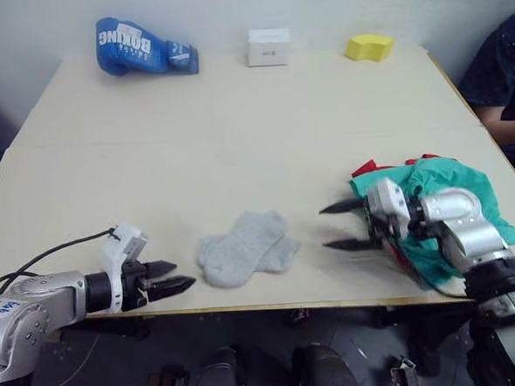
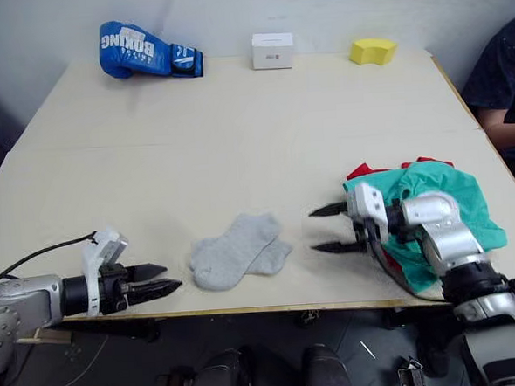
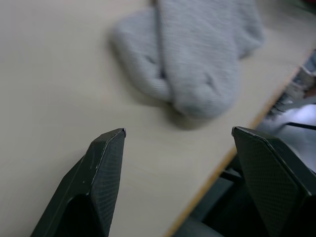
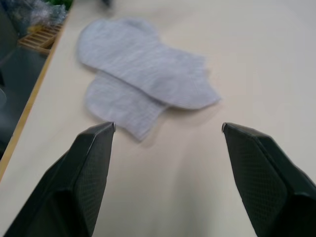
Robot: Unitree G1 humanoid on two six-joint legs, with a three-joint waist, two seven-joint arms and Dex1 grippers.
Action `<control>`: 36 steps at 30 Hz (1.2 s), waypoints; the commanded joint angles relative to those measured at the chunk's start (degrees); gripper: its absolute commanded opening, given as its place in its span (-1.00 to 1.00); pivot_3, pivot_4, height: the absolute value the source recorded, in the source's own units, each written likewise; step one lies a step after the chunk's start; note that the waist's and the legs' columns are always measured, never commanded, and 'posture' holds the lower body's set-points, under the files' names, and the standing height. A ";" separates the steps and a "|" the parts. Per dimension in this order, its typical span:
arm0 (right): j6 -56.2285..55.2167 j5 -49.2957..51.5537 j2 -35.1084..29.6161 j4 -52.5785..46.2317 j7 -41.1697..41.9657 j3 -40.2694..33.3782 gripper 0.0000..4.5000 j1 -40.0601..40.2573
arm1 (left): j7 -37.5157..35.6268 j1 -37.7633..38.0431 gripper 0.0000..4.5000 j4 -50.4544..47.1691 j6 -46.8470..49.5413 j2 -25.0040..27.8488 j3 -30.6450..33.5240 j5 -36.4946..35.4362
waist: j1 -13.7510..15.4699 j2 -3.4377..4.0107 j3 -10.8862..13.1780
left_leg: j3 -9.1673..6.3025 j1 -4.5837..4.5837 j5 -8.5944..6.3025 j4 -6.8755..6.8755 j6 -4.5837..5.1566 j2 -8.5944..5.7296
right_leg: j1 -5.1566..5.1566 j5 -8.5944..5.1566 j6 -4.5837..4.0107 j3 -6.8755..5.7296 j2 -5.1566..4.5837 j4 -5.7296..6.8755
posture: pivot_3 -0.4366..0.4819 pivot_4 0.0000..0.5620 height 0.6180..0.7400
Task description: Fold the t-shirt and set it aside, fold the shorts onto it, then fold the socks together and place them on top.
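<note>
Two grey socks (image 1: 246,247) overlapped, between left hand (image 1: 177,277) and right hand (image 1: 338,226), both spread apart.

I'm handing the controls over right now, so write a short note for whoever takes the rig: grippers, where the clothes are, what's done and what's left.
Left gripper: open, empty, at the near table edge, pointing at the socks.
Right gripper: open, empty, on the other side of the socks, facing them.
Socks: flat near the front edge, one overlapping the other, between the two grippers.
Shorts: lying on the t-shirt at the robot's right; only red edges show.
Done: shirt and shorts stacked.
Left: fold the socks together and put them on the stack.
</note>
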 commanded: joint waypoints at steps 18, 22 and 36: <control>19.42 -10.86 17.27 7.44 -11.61 3.54 -0.48 -9.95 | 23.46 -1.61 -0.08 -7.49 12.87 -20.50 -4.08 3.34 | 1.45 -0.08 -0.04 | 0.16 -0.08 -0.09 0.27 0.21 -0.19 | 0.04 0.09 0.15 0.06 0.06 0.03 | -0.05 -0.47 1.00; 18.91 -11.30 17.55 6.86 -11.02 2.94 -1.00 -9.35 | 23.39 -1.83 -0.63 -7.25 12.22 -20.73 -4.42 3.95 | 1.36 -0.08 -0.04 | 0.18 -0.08 -0.10 0.27 0.20 -0.17 | 0.03 0.09 0.15 0.06 0.08 0.02 | -0.05 -0.47 1.00; 23.13 -3.86 12.41 -11.88 -12.80 -8.39 -1.00 -2.42 | 8.57 -2.50 -0.98 -6.85 2.64 -9.71 5.76 -4.08 | 1.49 -0.07 -0.02 | 0.19 -0.18 -0.12 0.06 0.08 -0.13 | -0.14 0.06 0.09 0.06 0.07 -0.09 | -0.05 -0.47 1.00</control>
